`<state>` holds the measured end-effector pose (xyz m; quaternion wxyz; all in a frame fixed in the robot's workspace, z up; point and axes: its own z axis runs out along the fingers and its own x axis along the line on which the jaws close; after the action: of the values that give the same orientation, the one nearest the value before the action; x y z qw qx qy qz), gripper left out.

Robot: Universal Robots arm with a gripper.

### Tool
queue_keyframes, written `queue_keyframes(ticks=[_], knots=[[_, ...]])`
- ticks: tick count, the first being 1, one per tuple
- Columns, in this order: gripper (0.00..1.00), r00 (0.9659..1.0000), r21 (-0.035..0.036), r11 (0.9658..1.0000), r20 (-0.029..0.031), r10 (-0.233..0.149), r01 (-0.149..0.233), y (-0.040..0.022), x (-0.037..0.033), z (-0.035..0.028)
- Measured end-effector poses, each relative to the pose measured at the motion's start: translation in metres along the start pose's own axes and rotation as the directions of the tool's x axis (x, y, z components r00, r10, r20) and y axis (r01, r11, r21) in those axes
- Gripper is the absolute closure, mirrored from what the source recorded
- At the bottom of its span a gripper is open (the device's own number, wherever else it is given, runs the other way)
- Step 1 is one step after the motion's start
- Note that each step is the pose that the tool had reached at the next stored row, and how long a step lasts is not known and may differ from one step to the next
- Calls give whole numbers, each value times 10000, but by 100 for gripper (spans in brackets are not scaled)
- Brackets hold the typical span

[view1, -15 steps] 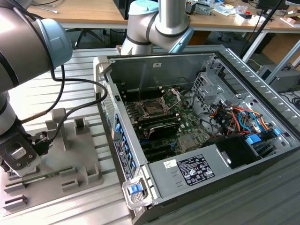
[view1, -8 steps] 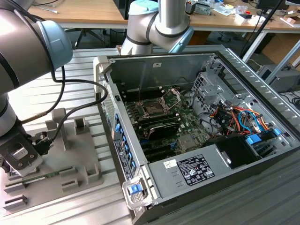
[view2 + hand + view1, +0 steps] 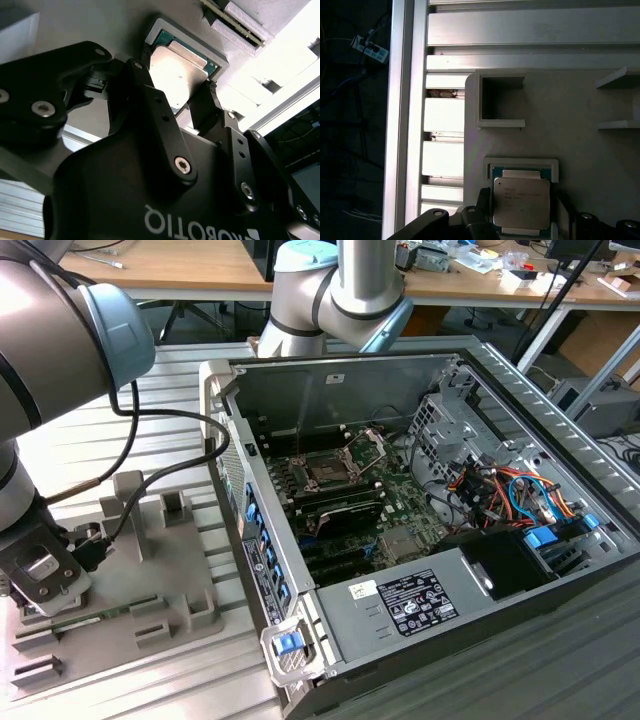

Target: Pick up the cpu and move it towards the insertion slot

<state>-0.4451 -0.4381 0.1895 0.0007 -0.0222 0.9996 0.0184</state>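
On grey fixture (image 3: 580, 130), cpu (image 3: 521, 202); desks (image 3: 180, 265) behind

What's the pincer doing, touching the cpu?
Cannot tell. In the first wrist view the pincer straddles the cpu, but neither contact nor a gap shows plainly.

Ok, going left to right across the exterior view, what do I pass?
The hand → grey holder plate → computer case's front wall → insertion slot → orange and blue cables.
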Motion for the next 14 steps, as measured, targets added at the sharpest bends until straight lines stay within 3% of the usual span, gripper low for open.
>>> queue_keyframes(ticks=[1,14], knots=[[45,10000,0,10000,1,0,0,0,0,0],[45,10000,-1,10000,2,-2,2,0,0,2]])
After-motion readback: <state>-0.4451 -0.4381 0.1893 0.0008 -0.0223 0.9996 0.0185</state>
